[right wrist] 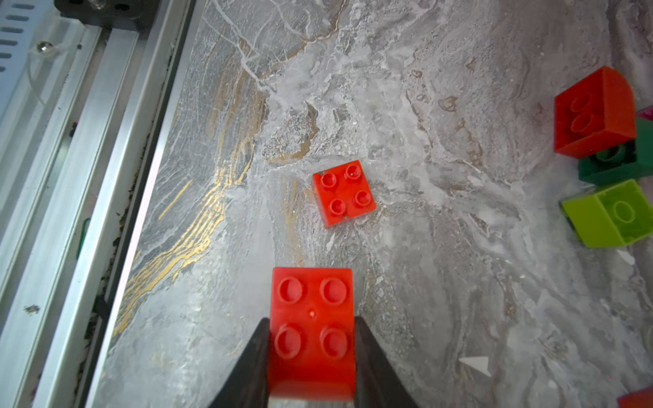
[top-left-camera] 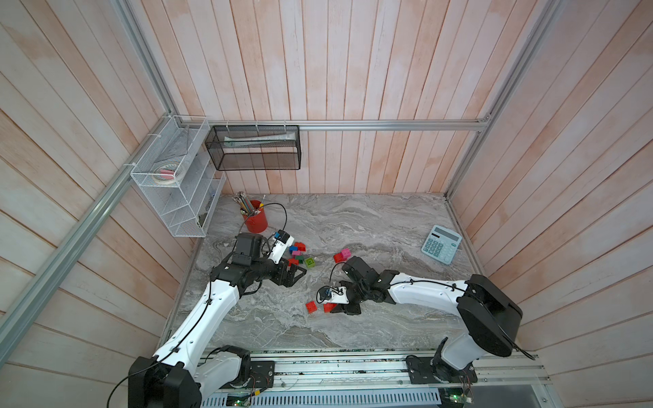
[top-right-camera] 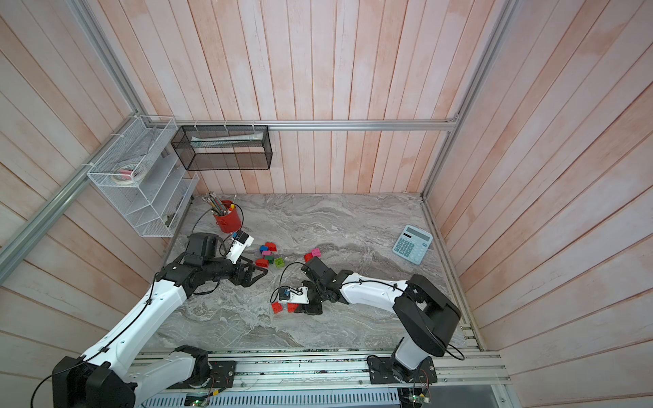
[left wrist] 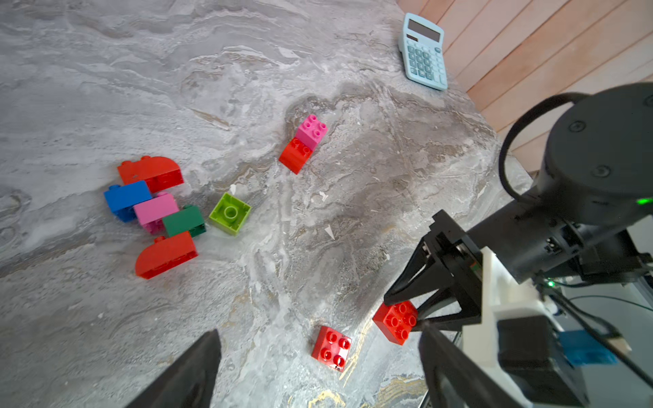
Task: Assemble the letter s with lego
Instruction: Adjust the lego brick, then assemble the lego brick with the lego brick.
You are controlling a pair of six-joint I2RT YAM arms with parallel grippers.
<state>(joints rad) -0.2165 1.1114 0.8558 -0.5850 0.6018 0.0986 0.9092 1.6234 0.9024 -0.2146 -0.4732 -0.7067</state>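
My right gripper (right wrist: 311, 319) is shut on a red four-stud lego brick (right wrist: 311, 318), held low over the table near the front; it also shows in both top views (top-left-camera: 329, 307). A second red square brick (right wrist: 343, 193) lies loose on the table just ahead of it (top-left-camera: 311, 306). My left gripper (top-left-camera: 295, 273) is open and holds nothing, beside a cluster of lego: two curved red bricks (left wrist: 152, 173), a blue brick (left wrist: 125, 199), a pink brick (left wrist: 155, 210), a dark green brick (left wrist: 183, 220) and a lime brick (left wrist: 229, 213). A pink brick (left wrist: 311, 129) sits joined to a red one (left wrist: 295, 155) farther right.
A pale blue calculator (top-left-camera: 441, 243) lies at the right edge of the marble table. A red pencil cup (top-left-camera: 255, 220) stands at the back left behind my left arm. A white wire rack (top-left-camera: 176, 183) and a black mesh basket (top-left-camera: 254, 148) hang on the walls. A metal rail (top-left-camera: 353, 367) borders the front.
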